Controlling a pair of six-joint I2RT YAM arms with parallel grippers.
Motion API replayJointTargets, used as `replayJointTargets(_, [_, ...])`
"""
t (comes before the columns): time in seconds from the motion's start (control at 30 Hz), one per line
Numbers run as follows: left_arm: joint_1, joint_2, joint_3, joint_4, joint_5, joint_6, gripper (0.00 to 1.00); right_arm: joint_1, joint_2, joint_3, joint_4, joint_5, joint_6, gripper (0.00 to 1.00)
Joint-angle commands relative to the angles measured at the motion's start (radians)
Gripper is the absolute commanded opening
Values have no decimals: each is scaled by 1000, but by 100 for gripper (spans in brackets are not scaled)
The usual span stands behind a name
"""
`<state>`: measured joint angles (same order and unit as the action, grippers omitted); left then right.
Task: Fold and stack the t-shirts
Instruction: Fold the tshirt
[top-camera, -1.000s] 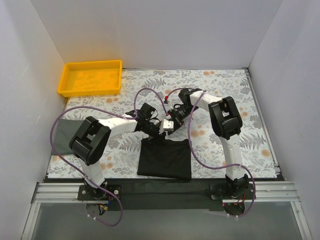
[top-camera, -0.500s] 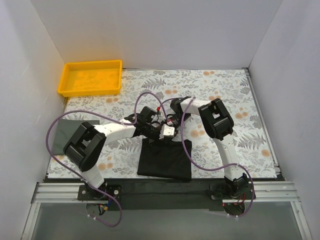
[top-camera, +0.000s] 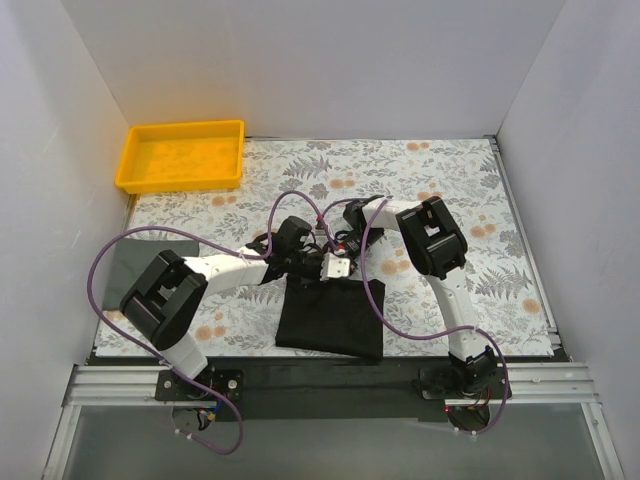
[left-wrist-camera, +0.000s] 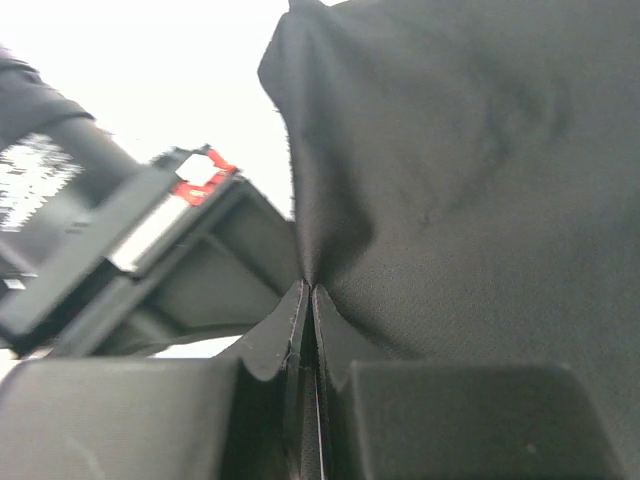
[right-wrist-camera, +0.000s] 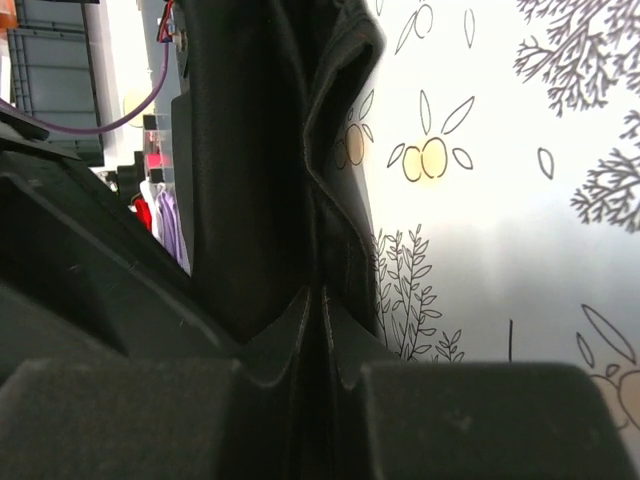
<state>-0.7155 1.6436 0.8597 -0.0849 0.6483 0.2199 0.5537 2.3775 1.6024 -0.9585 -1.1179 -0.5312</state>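
The black t-shirt (top-camera: 330, 318) lies folded at the near middle of the bench (top-camera: 470, 190). The left tool (left-wrist-camera: 307, 292) and right tool (right-wrist-camera: 320, 295) are each pinched tight on its far edge, side by side, probably so the cloth lifts evenly for the next fold.

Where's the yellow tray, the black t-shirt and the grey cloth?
yellow tray (top-camera: 180, 157): top view, on its bare floor.
black t-shirt (top-camera: 330, 320): top view, middle of the folded cloth.
grey cloth (top-camera: 128, 262): top view, its middle, near the left wall.
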Motion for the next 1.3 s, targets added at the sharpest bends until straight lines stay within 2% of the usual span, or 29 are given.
replayJointTargets(0.0, [4,-11,18,106,-39,6,0,9,25,-48,9,72,-55,13])
replayJointTargets(0.2, [5,8,1,152,-47,18,0,8,19,-44,6,72,-58,13])
replayJointTargets(0.37, [5,7,6,116,-91,18,0,2,5,-3,-2,127,-58,14])
replayJointTargets(0.47, [5,-43,1,90,-114,1,9,0,-20,59,-20,202,-59,16])
replayJointTargets(0.57, [8,-128,2,-2,-95,-60,18,2,-54,146,-40,266,-62,18])
replayJointTargets(0.67, [13,-212,15,-102,-65,-131,25,9,-61,253,-84,319,-73,26])
replayJointTargets(0.7, [25,-229,22,-127,-44,-184,27,17,-60,277,-95,346,-79,31])
replayJointTargets(0.87, [120,-289,53,-309,62,-333,34,12,-69,370,-111,432,-70,38])
replayJointTargets(1.0, [284,-239,113,-403,140,-413,38,-83,-115,367,-138,452,-79,54])
replayJointTargets(1.1, [323,-159,183,-450,131,-421,40,-162,-184,293,-178,438,-122,59])
replayJointTargets(1.23, [344,-38,278,-502,123,-430,47,-189,-312,111,-194,452,-185,61])
replayJointTargets(1.27, [356,10,309,-512,128,-433,48,-189,-325,81,-192,449,-191,65])
